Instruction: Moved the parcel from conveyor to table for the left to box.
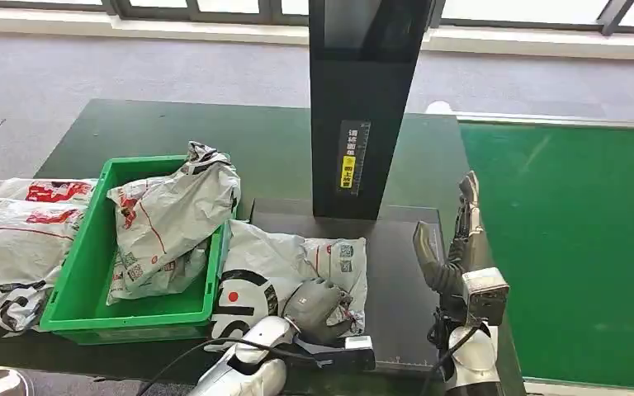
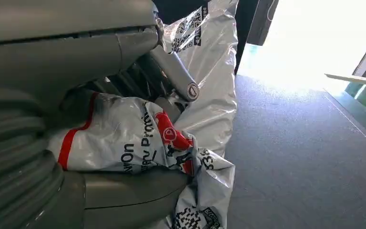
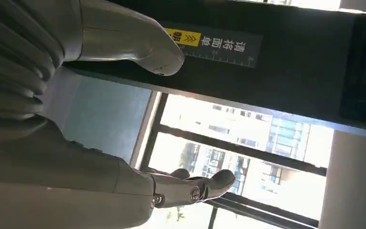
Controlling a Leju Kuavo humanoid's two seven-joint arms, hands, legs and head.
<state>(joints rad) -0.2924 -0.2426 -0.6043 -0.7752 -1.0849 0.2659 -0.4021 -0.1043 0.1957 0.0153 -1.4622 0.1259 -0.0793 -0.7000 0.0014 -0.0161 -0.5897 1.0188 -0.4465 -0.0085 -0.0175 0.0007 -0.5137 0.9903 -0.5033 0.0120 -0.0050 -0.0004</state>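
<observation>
A grey plastic parcel (image 1: pixel 297 264) with red and black print lies on the dark table, just right of the green box (image 1: pixel 78 285). My left hand (image 1: pixel 318 307) grips its near edge; in the left wrist view the crumpled parcel (image 2: pixel 138 138) is bunched between the thumb and the fingers (image 2: pixel 171 67). My right hand (image 1: pixel 454 247) is held up near the table's right edge, fingers straight and apart, holding nothing. The green conveyor (image 1: pixel 570 239) runs along the right.
Another grey parcel (image 1: pixel 173 214) sits in the green box, and more parcels (image 1: pixel 12 243) lie to its left. A tall black scanner post (image 1: pixel 363 107) stands behind the parcel on a dark plate (image 1: pixel 396 272).
</observation>
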